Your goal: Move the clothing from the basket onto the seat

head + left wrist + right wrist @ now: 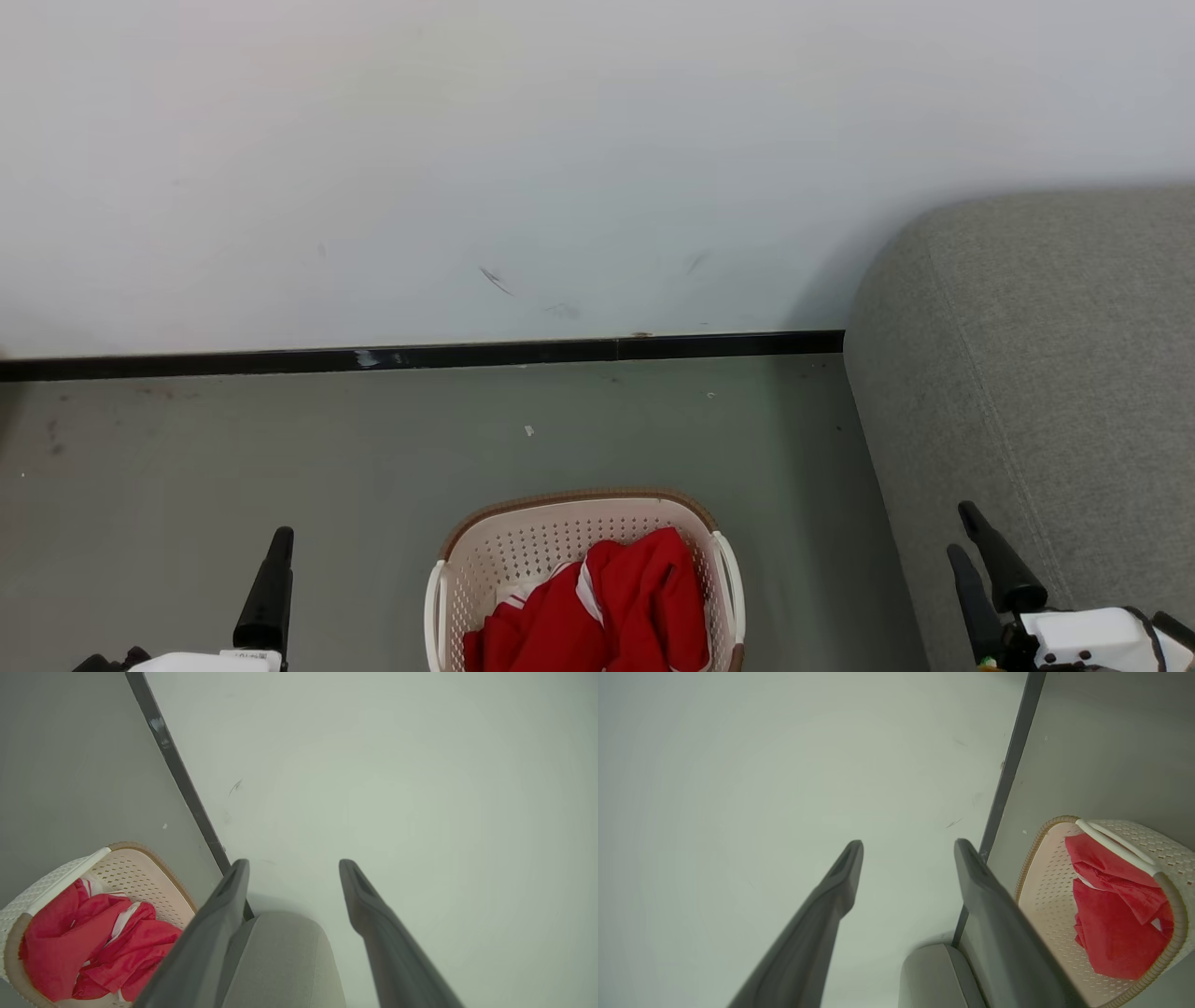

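The cream basket point(523, 551) with a brown rim stands on the floor at the bottom centre of the head view, and the red clothing point(616, 607) with white trim lies bunched inside it. The grey seat point(1027, 373) rises to the right of it. One dark finger point(269, 583) of my left gripper shows to the basket's left. My right gripper point(962, 530) hovers over the seat's left edge. In the left wrist view my left gripper point(294, 864) is open and holds nothing, with the basket point(140, 877) and clothing point(70, 942) beside it. My right gripper point(909, 843) is likewise open, with nothing between its fingers.
A white wall with scuff marks fills the back, with a black baseboard point(420, 357) along its foot. Grey floor point(233, 448) spreads between the wall and the basket. The seat's rounded corner point(280, 961) stands close to the wall.
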Robot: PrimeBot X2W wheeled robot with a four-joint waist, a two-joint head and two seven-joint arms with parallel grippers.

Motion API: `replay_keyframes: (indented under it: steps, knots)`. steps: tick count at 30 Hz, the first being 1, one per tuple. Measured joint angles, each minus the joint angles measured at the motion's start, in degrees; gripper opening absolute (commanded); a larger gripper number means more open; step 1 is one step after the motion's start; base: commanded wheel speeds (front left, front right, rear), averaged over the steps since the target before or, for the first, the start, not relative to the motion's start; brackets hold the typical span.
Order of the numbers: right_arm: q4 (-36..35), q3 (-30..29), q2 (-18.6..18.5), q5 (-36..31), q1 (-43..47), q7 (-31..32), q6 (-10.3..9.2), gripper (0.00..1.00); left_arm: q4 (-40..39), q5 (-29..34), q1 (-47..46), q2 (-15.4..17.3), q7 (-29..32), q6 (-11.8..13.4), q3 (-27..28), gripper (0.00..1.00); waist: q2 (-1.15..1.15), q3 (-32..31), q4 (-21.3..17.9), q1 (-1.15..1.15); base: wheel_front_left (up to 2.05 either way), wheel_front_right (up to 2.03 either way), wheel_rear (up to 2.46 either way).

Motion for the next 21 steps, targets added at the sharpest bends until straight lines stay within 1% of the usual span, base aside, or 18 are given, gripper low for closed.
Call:
replay_keyframes:
  steps: [3, 10, 11, 14, 21]
  knots:
    - [-0.26, 0.22, -0.09, -2.31, -0.02, -0.59, 0.0, 1.0, -0.53, 1.93, 0.0, 0.23, -0.6, 0.0, -0.3, 1.0, 0.0, -0.04, 0.03, 0.04, 0.0, 0.0, 0.0]
    - [-1.53, 0.13, -0.3, -8.87, -0.2, -1.64, 0.0, 1.0, -2.2, 6.83, 0.0, 0.42, -2.02, 0.38, -0.87, 1.0, 0.0, -0.18, 0.07, 0.28, 0.0, 0.0, 0.0]
    - [-1.53, 0.13, -0.3, -8.87, -0.2, -1.64, 0.0, 1.0, -2.2, 6.83, 0.0, 0.42, -2.02, 0.38, -0.87, 1.0, 0.0, -0.18, 0.07, 0.28, 0.0, 0.0, 0.0]
    - [-1.88, 0.16, -0.3, -12.06, -0.22, -1.93, 0.0, 1.0, -3.13, 9.09, 0.0, 0.43, -2.59, 0.58, -0.94, 1.0, 0.0, -0.27, 0.09, 0.38, 0.0, 0.0, 0.0]
    - [-2.72, 0.77, -0.31, -20.51, -0.34, -2.93, 0.0, 1.0, -5.08, 15.93, 0.01, 0.98, -3.87, 1.12, -1.58, 1.0, 0.0, -0.41, 0.12, 0.47, 0.0, 0.0, 0.0]
